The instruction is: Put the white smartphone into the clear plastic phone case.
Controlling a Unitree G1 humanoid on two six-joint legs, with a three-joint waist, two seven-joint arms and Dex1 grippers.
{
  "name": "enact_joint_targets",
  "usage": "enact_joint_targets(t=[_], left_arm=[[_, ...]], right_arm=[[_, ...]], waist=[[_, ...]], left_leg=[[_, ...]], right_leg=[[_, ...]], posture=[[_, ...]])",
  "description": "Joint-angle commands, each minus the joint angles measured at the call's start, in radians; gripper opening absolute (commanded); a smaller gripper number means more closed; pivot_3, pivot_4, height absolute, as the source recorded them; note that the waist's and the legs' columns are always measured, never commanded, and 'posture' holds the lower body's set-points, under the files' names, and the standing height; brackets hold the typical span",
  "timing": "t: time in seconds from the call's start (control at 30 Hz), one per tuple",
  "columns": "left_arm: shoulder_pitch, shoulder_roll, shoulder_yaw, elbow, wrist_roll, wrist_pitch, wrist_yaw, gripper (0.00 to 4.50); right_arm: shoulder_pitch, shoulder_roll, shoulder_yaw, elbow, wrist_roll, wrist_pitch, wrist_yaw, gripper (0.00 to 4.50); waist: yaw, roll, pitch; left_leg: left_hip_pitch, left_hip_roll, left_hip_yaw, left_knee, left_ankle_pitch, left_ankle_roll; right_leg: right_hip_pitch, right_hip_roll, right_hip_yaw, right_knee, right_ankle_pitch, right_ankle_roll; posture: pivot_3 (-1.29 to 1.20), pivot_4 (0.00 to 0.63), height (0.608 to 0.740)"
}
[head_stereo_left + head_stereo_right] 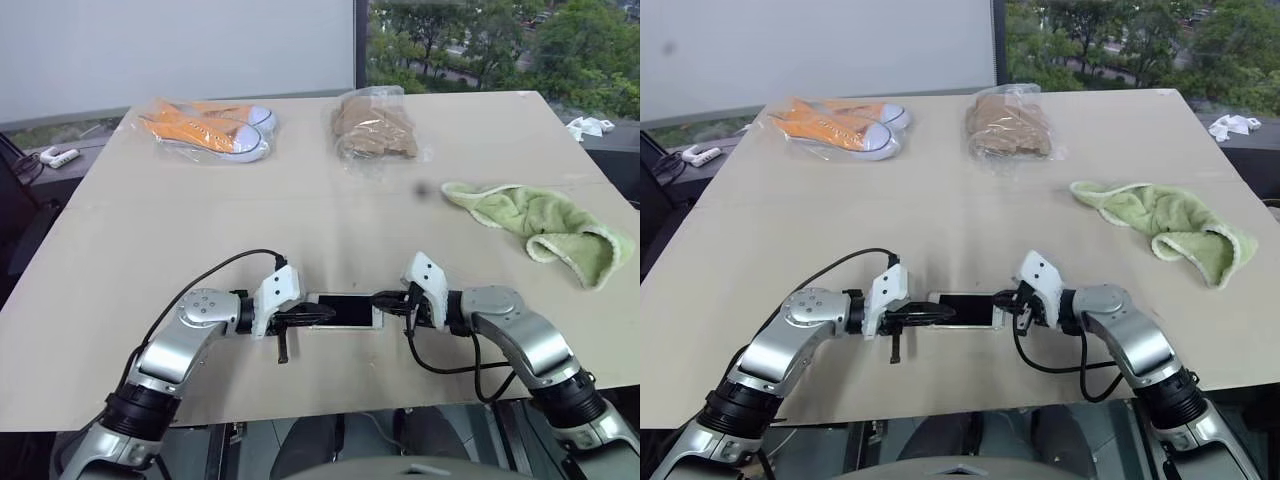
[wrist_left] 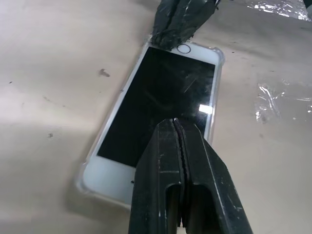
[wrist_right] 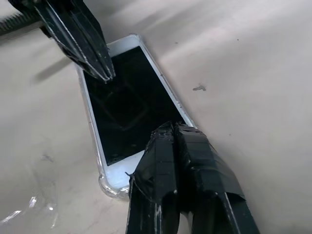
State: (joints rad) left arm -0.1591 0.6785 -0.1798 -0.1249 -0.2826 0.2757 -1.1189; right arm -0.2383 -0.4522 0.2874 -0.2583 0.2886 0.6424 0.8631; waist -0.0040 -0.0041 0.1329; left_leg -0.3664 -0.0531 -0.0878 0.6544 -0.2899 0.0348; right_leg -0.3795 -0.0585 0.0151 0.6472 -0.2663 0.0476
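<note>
**Left eye view: phone in its case, pressed from both ends**

Left eye view: the white smartphone (image 1: 343,310) lies at the desk's (image 1: 300,215) near edge, the left hand (image 1: 300,316) at its 9 o'clock end and the right hand (image 1: 392,301) at 3 o'clock.

Left wrist view: the left hand's closed fingers (image 2: 183,185) rest on the screen; the clear plastic phone case (image 2: 219,73) rims the phone.

Right wrist view: the right hand's fingers (image 3: 185,180), closed and empty, press the other end.

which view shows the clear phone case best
The left wrist view: the clear plastic phone case shows as a transparent rim with a bumper corner around the white smartphone. The right wrist view shows its clear corner too. In the eye views the case is too thin to tell from the phone.
</note>
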Motion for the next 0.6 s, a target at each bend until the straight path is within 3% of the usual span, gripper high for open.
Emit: enact_joint_targets(t=[0.03, 0.13, 0.27, 0.37, 0.6], left_arm=[[0.01, -0.001, 0.037, -0.018, -0.024, 0.015, 0.017, 0.0], [0.013, -0.003, 0.057, -0.036, -0.049, 0.031, 0.026, 0.0], [0.031, 0.002, 0.111, -0.095, -0.104, 0.073, 0.047, 0.0], [0.073, 0.025, 0.174, -0.145, -0.131, 0.104, 0.076, 0.0], [0.29, 0.113, 0.371, -0.174, -0.132, 0.101, 0.104, 0.0]], right_arm=[[0.031, -0.029, -0.062, -0.039, 0.078, -0.029, 0.062, 0.31], [0.042, -0.032, -0.118, -0.055, 0.128, -0.063, 0.076, 1.22], [0.054, -0.05, -0.2, -0.095, 0.207, -0.059, 0.092, 3.26], [0.079, -0.07, -0.26, -0.112, 0.227, -0.079, 0.081, 4.46], [0.236, -0.207, -0.405, -0.085, 0.228, -0.202, 0.174, 4.46]], waist=[[0.0, 0.001, 0.001], [-0.004, 0.001, 0.002], [-0.009, 0.003, 0.006], [-0.007, 0.002, 0.009], [-0.004, 0.002, 0.011]], left_leg=[[-0.001, 0.0, 0.0, -0.002, 0.0, 0.0], [-0.014, 0.0, 0.0, -0.002, 0.003, -0.005], [-0.019, 0.0, 0.0, -0.002, 0.003, -0.005], [-0.02, 0.0, 0.0, -0.002, 0.003, -0.005], [-0.019, 0.0, 0.0, -0.002, 0.003, -0.005]], right_leg=[[-0.001, 0.0, 0.0, -0.002, 0.0, 0.0], [-0.014, 0.0, 0.0, -0.002, 0.0, 0.0], [-0.019, 0.0, 0.0, -0.002, 0.0, 0.0], [-0.019, 0.0, 0.0, -0.002, 0.0, 0.0], [-0.018, 0.0, 0.0, -0.003, 0.0, 0.0]], posture=[[0.0, 0.15, 0.74], [0.0, 0.15, 0.74], [0.0, 0.15, 0.74], [0.0, 0.15, 0.74], [0.0, 0.15, 0.74]])
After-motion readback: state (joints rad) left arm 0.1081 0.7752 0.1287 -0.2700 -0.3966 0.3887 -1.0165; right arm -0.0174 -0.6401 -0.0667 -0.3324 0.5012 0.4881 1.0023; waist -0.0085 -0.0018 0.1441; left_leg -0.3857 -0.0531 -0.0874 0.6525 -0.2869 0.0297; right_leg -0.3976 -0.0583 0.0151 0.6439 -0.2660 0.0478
